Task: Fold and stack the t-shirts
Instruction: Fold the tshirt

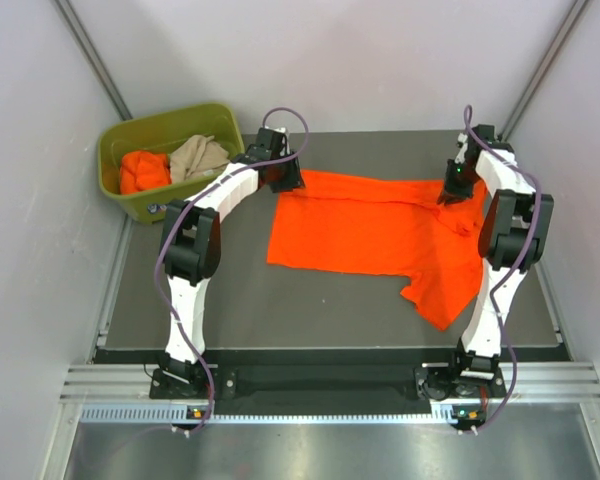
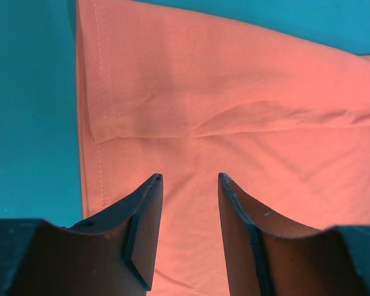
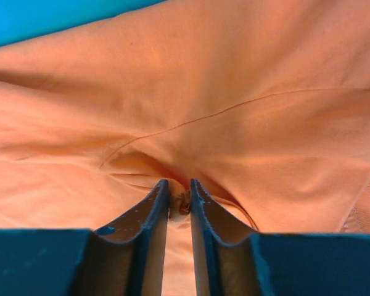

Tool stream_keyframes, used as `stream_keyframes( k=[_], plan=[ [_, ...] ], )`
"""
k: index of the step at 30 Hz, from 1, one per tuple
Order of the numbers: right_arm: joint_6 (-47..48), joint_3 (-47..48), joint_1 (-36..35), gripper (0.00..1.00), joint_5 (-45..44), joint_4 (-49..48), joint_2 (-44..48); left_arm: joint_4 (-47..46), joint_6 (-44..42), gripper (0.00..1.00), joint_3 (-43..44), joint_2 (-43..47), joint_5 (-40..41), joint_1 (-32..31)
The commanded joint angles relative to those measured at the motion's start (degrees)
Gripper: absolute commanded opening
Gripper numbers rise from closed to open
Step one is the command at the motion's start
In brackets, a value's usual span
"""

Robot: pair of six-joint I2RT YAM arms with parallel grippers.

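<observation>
Flat shirt [image 1: 380, 230]: orange, spread on the tabletop [image 1: 240, 300] right of the bin [image 1: 130, 195], one sleeve trailing toward the near edge.
Hidden: the right arm [image 1: 515, 225] covers the flat shirt's side farthest from the bin; the left arm [image 1: 195, 240] crosses the bin's near right corner.
Cut off: both wrist views show only a patch of orange cloth, never the whole outline.
In the bin: a crumpled orange shirt [image 1: 143, 172] on the left and a beige shirt [image 1: 198, 158] beside it, folds too bunched to read.
Left gripper [image 2: 190, 179]: jaws apart with nothing between them, at the flat shirt's corner nearest the bin. Whether it touches the cloth, I cannot tell.
Right gripper [image 3: 179, 185]: jaws narrow, pinching a pucker of the flat shirt at its far corner away from the bin.
Only in wrist views: a stitched hem [image 2: 102, 92] and a thin seam [image 3: 234, 108].
Only from above: the bin and both arms.
</observation>
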State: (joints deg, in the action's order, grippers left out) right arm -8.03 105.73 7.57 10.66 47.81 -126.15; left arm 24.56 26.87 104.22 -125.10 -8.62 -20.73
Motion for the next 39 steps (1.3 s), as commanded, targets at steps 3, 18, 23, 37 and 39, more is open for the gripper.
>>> stream_keyframes(
  k=[3, 18, 23, 37, 39],
  plan=[
    [-1.1, -0.4, -1.8, 0.16, 0.0, 0.9, 4.1, -0.1, -0.8, 0.46, 0.4, 1.1, -1.1, 0.0],
    [-18.1, -23.2, -3.7, 0.53, 17.4, -1.0, 17.9, 1.5, -1.0, 0.46, 2.0, 0.0, -1.6, 0.1],
    [-14.5, -16.0, 2.1, 0.57, 6.3, 1.9, 18.9, 1.7, -0.4, 0.45, 3.1, -0.8, -2.7, 0.1],
    [-15.3, -23.4, 13.1, 0.53, 6.1, -3.3, 19.5, -1.4, 2.4, 0.47, -1.7, 0.2, -9.7, -1.1],
    [-15.3, -24.3, 13.1, 0.49, 6.2, -3.6, 18.8, -1.4, 2.5, 0.47, -1.6, 0.0, -9.7, -1.1]
  ],
)
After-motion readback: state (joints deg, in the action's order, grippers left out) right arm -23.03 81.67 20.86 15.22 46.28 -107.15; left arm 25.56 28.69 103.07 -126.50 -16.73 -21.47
